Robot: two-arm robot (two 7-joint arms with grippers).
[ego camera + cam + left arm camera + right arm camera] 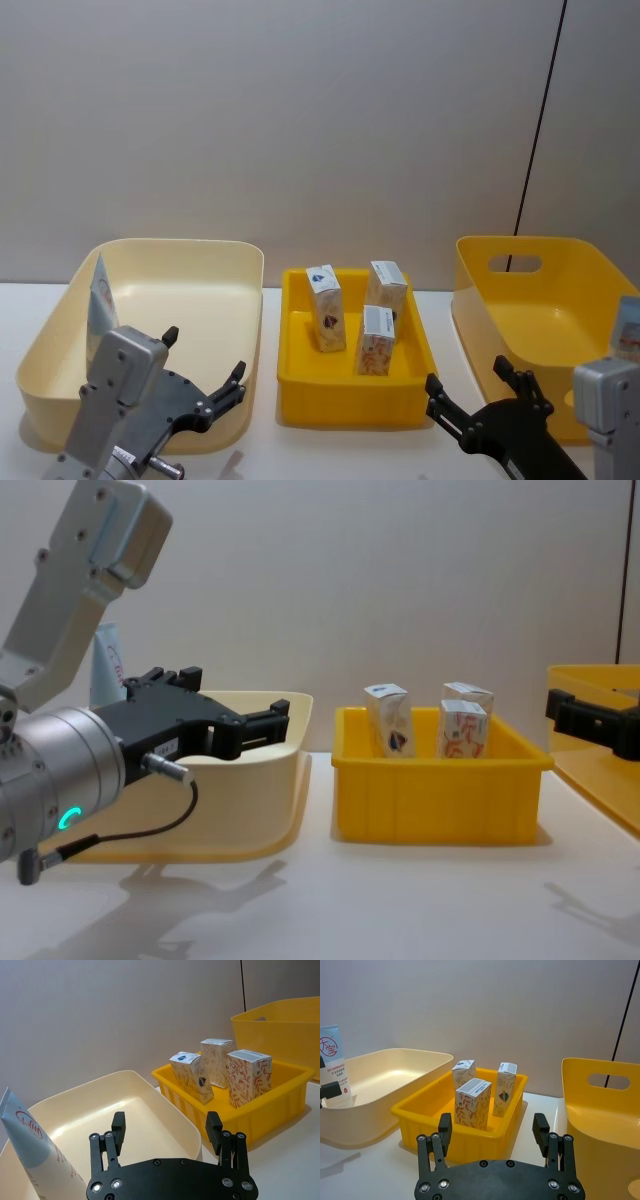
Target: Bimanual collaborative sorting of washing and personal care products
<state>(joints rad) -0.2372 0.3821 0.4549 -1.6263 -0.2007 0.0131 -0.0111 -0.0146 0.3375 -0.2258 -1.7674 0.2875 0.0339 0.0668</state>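
Tube (pixel 35 1150) logo is read clearly wrist-side, barely from chest; left gripper (pixel 166 1122) and right gripper (pixel 492 1122) jaws are spread, empty.

- The wall (pixel 300 120) at the back is smooth and grey-brown, the same colour all over.
- A thin black line (pixel 538 130) runs down the wall on the right side. In the head view it leans a little. It is hard to tell if it is a cord or a gap between two wall boards.
- In the left wrist view, the wall past the line looks a bit darker.
- The table (pixel 400 900) is white and smooth. It goes all the way back to the wall.
- Soft grey shadows (pixel 200 885) lie on the table near the front.
- The light is soft and even.
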